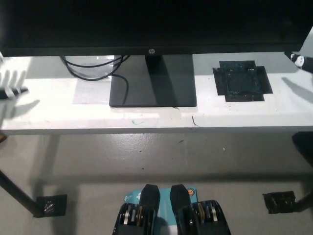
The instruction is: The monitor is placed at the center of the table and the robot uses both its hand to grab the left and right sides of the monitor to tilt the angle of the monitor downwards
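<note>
white left hand (11,84) hung open, fingers spread, at nine o'clock — clear of the black flat monitor (146,24); black right hand (299,59) at three o'clock, grip unclear.

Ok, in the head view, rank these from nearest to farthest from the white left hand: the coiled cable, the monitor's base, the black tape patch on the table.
Measured from the left hand at the picture's left edge, fingers apart:
1. The coiled cable, on the table's left part beside the base.
2. The monitor's base, at the middle.
3. The black tape patch, on the table's right part.
</note>
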